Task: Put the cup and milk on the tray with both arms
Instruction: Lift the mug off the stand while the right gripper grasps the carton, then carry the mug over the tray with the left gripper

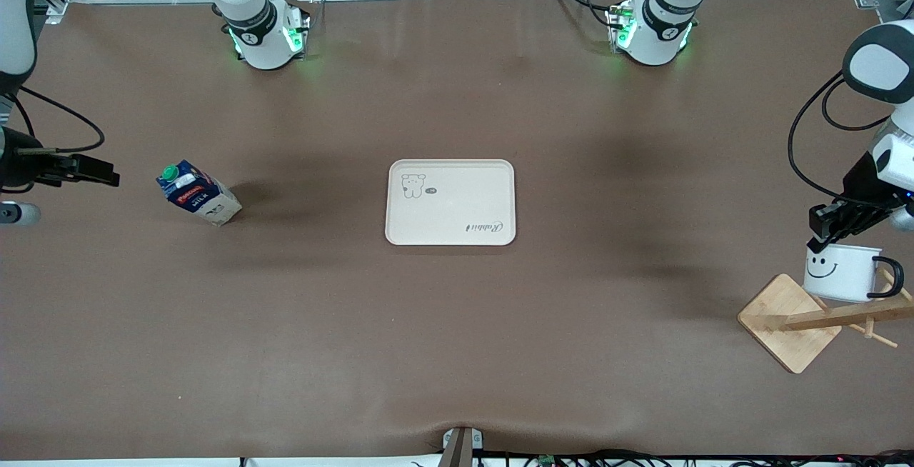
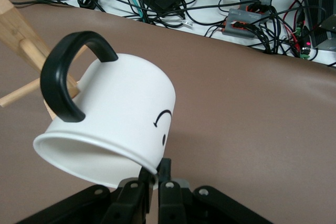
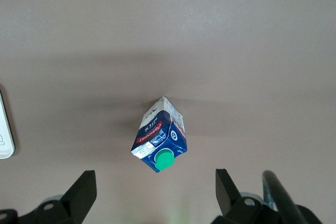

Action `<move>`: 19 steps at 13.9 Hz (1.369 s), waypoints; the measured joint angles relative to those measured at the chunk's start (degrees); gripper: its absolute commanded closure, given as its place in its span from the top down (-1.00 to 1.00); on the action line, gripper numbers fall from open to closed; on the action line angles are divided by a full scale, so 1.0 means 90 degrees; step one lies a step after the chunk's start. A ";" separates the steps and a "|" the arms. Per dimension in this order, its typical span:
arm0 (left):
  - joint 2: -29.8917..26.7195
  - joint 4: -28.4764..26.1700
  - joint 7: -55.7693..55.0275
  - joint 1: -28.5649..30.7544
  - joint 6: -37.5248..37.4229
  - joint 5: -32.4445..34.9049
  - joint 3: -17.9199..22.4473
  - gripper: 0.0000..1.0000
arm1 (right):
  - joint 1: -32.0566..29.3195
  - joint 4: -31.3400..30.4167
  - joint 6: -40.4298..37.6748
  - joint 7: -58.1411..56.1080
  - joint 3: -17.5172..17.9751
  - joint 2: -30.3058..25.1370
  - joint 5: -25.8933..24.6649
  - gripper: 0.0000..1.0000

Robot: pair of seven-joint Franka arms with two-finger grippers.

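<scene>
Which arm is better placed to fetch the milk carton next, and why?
Right. Its open claw hangs above the milk carton, while the left claw is shut on the cup over the wooden rack.

You see a matt brown table (image 1: 457, 353), smooth like a soft mat, with slight ripples at its near edge. The tray (image 1: 450, 231) looks like smooth cream plastic with a dull sheen. The cup (image 1: 841, 272) is glossy white with a shiny black handle (image 2: 65, 80). The rack (image 1: 789, 324) beneath it is pale bare wood. The milk (image 1: 198, 194) is printed carton paper with a green plastic cap (image 3: 164, 159).
</scene>
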 measured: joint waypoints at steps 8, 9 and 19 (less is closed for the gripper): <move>-0.0145 0.0279 -0.0815 -0.0005 -0.0663 0.0245 -0.0329 -1.00 | -0.0371 -0.0015 0.0583 -0.0121 -0.0058 0.0792 0.0005 1.00; -0.0146 0.0367 -0.1130 -0.0003 -0.0770 0.0533 -0.0417 -1.00 | -0.0492 -0.0025 0.0599 -0.0158 -0.0060 0.0929 0.0067 1.00; 0.0018 0.0509 -0.2896 -0.0030 -0.1098 0.1039 -0.1543 -1.00 | -0.0348 -0.0646 0.0230 0.3313 0.0021 0.0848 0.0559 1.00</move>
